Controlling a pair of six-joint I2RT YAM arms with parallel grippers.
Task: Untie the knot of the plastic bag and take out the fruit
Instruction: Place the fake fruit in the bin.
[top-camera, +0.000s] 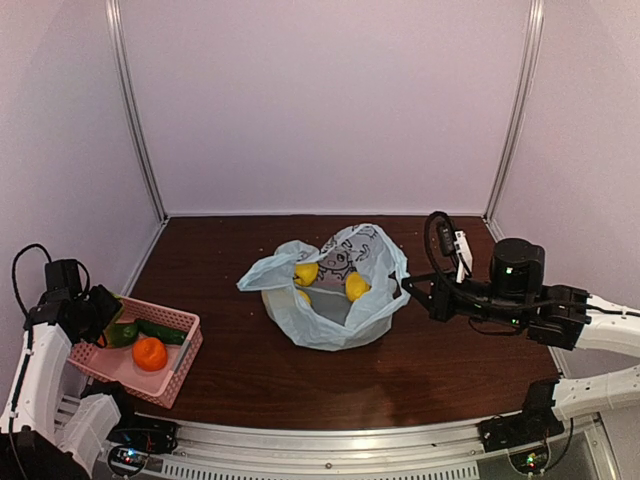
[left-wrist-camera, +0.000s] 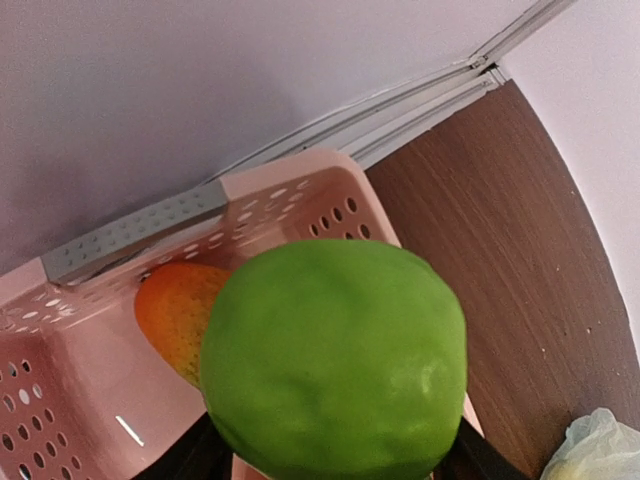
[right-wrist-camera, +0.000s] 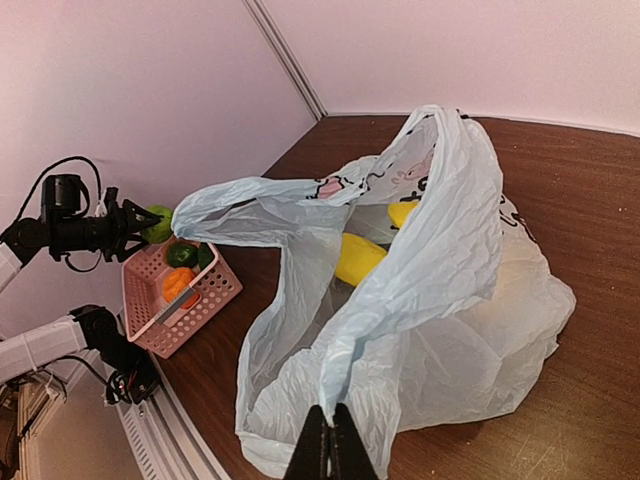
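Note:
The pale blue plastic bag (top-camera: 330, 300) lies open mid-table, and its knot is out of view. At least three yellow fruit (top-camera: 306, 272) (top-camera: 356, 286) rest inside it. My right gripper (right-wrist-camera: 329, 440) is shut on a bunched strip of the bag's rim (right-wrist-camera: 400, 330) at its right side, holding that edge up. My left gripper (left-wrist-camera: 335, 465) is shut on a round green fruit (left-wrist-camera: 335, 360), which fills the left wrist view. It holds the fruit over the pink basket (left-wrist-camera: 290, 195). The black fingers (left-wrist-camera: 185, 455) only show at the fruit's lower sides.
The pink perforated basket (top-camera: 180, 375) sits at the table's near left corner. It holds an orange fruit (top-camera: 149, 353), a dark green cucumber-like one (top-camera: 162, 331) and a green one (right-wrist-camera: 181, 254). Enclosure walls stand close behind and on both sides.

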